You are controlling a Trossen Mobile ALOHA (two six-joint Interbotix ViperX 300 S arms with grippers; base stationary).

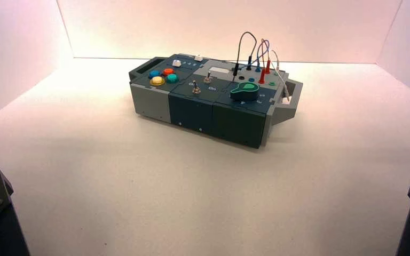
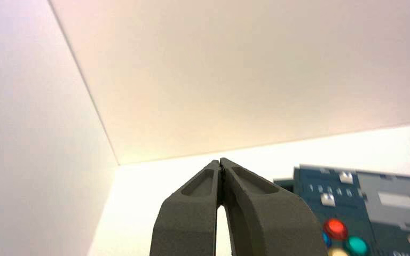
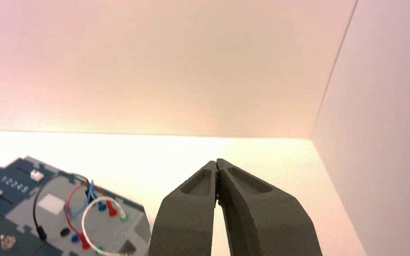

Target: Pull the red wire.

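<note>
Left tool [image 2: 220,161] and right tool [image 3: 217,161] both shut, tips together, nothing held, arms parked at the near left and near right edges of the high view, well apart from the box [image 1: 219,104], which sits turned on the table [image 1: 139,186]. Red wire [image 3: 68,205] arches over the grey panel at the box's right end, its 2 red plugs [image 1: 262,78] seated in the panel, amid black [image 1: 239,47], blue [image 3: 90,200] and white [image 3: 84,218] leads. Green-topped knob [image 1: 244,91] near that panel, 2 metal toggle switches [image 1: 196,89] mid-box, 4 coloured round buttons [image 1: 157,81] toward the left end.
</note>
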